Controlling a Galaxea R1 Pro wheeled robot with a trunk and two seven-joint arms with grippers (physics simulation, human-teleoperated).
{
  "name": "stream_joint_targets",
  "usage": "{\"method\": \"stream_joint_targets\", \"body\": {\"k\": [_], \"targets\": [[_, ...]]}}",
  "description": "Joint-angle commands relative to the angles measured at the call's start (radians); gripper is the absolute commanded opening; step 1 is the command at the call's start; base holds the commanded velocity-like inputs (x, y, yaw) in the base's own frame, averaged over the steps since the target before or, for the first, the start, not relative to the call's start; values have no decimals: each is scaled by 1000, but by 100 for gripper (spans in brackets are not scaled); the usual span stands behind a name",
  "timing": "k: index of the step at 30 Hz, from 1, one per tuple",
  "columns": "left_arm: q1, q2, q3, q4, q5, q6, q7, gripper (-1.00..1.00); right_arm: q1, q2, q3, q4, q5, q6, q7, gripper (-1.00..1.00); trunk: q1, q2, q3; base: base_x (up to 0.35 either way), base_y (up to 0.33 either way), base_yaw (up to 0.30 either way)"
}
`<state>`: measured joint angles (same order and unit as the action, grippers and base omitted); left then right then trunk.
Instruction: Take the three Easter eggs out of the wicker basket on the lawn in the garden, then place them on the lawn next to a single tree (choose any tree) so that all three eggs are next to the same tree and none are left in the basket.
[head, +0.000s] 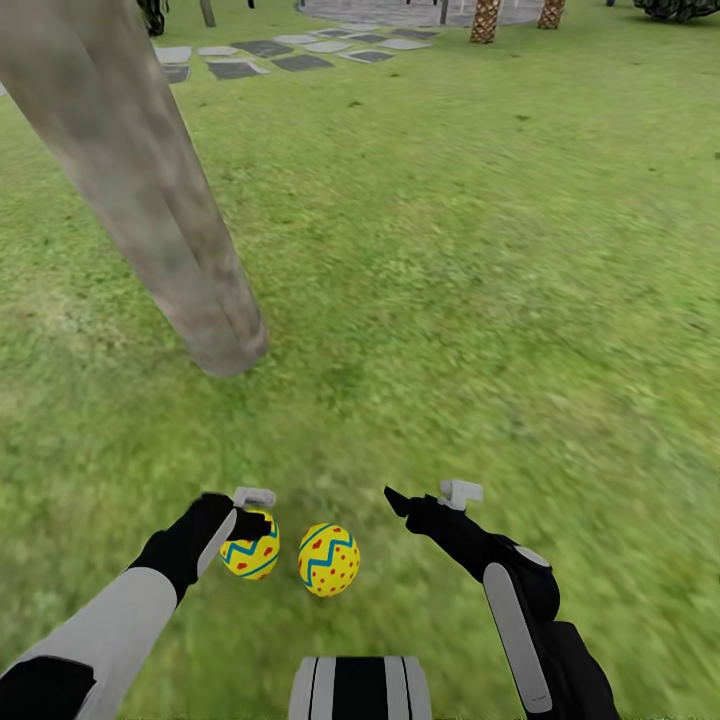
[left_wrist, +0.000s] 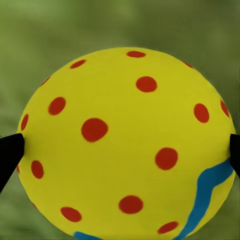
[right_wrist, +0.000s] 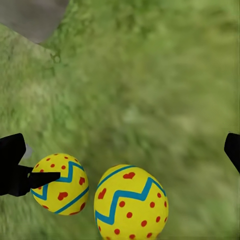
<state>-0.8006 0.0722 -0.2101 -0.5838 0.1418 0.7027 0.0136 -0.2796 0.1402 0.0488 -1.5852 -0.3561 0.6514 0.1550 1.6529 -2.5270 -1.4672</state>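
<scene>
Egg (head: 250, 553) sits clamped in left claw (head: 252, 522), beside second egg (head: 329, 559).

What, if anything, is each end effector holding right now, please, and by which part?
The left end effector grips a yellow Easter egg with red dots across its sides, at its widest. The right end effector is open, holding nothing.

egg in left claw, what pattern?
Yellow egg with red dots and a blue-edged zigzag band; clearest in the left wrist view, between the left claw tips.

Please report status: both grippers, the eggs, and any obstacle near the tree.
Left gripper shut on one egg, above the lawn. Right gripper open, empty. Second egg at gripper height between the arms. Tree ahead-left, nothing in the way.
</scene>
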Motion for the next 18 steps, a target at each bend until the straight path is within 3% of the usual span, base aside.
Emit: {"method": "stream_joint_targets", "body": {"k": [1,8,18], "targets": [[0,1,-6,-1,7,4,2,-100,0,0,-1,-1,0,5,3,100,0,-1,-5,0,0,0],[0,1,-8,-5,7,1,4,-100,-1,0,-1,-1,0,5,3,100,3,-2,-32,0,0,0],[0,1,-9,-7,7,-11,3,-100,-1,0,-3,-1,0,5,3,100,5,-3,-47,0,0,0]]}}
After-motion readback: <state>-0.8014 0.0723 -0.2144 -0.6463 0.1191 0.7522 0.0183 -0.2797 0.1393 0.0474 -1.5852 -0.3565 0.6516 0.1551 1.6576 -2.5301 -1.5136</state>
